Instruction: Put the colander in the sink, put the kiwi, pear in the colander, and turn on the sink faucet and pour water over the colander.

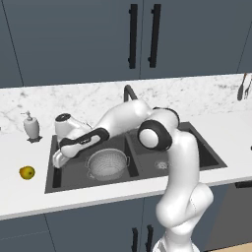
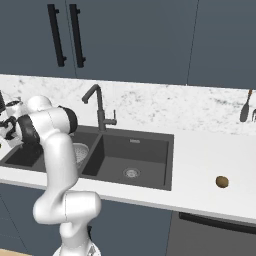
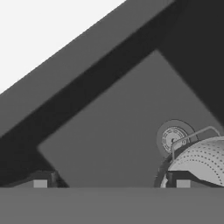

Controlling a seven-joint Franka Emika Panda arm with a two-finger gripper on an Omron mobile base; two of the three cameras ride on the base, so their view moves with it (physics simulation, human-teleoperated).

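The silvery colander (image 1: 107, 165) sits upright in the left basin of the dark sink (image 1: 211, 156), beside the round drain (image 3: 173, 138). My gripper (image 1: 57, 161) hangs over the basin's left side, just left of the colander (image 3: 202, 160), open with nothing between its fingers. In the hand view the gripper (image 3: 111, 183) shows both tips far apart over bare basin floor. The yellow pear (image 1: 27, 172) lies on the counter left of the sink. The brown kiwi (image 2: 222, 182) lies on the counter right of the sink (image 2: 150, 185). The faucet (image 2: 97, 107) stands behind the divider, with no stream showing.
A soap bottle (image 1: 31, 125) stands on the counter behind the sink's left corner. Utensils (image 2: 245, 111) hang against the backsplash at the far right. Dark cabinets with black handles (image 1: 133, 37) hang above the counter. My arm's elbow (image 1: 155, 134) arches over the right basin.
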